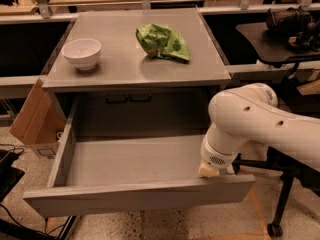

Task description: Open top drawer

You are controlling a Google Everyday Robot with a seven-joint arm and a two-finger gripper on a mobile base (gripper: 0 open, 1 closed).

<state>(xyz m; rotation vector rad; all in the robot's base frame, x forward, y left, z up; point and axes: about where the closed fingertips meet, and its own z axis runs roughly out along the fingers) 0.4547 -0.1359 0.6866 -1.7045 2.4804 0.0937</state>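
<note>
Top drawer [140,196] sticks well out past the table's front edge; opening looks basically done. Gripper [209,170] is behind the drawer front, below the table's front-right corner. Can't tell whether it's gripping or released.

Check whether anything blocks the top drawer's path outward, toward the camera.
Nothing visible blocks it: only bare floor lies ahead of the top drawer. The claw sits just inside its front panel, at the corner on the picture's right.

Smooth matte grey on top drawer [135,161] and bench [130,66]. Glossy white on bowl [81,52], crinkly green plastic on bag [162,41]. Pale plastic on gripper [209,170] at drawer's front-right corner.
</note>
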